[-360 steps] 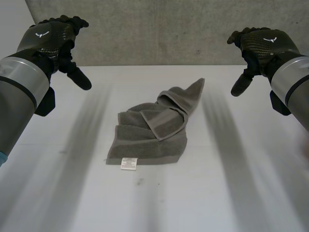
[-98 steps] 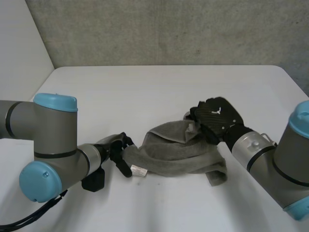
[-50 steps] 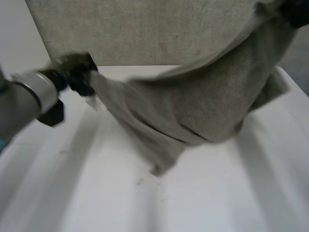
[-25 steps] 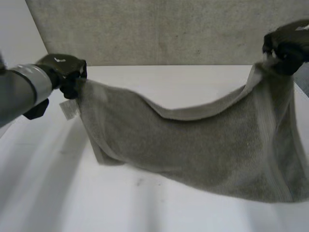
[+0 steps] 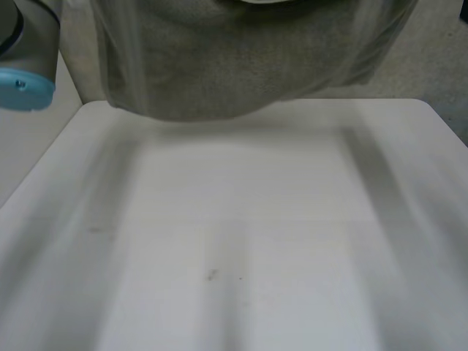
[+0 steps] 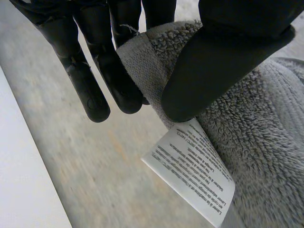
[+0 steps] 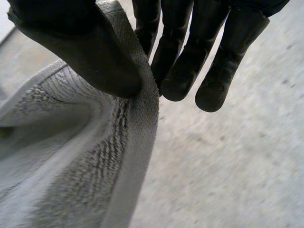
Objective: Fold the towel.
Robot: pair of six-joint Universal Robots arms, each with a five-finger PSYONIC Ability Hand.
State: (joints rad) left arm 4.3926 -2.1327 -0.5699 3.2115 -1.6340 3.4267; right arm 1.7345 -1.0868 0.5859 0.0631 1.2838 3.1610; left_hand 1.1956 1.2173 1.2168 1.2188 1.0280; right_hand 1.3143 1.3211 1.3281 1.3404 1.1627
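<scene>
Higher than before, the towel [image 5: 241, 66] hung above the table [image 5: 241, 241], the left hand [image 6: 228, 61] pinching its label [image 6: 194, 171] corner. The right hand [image 7: 80, 52] pinched an edge.

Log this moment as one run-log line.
towel: held up above table | left hand: pinching corner by label | right hand: pinching hemmed edge | fold: not yet made

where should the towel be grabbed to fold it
At the top hem, one hand at each end, pinching from the near side. The left hand pinches the corner by the label, the right hand the hem band. The towel hangs spread above the table.
</scene>
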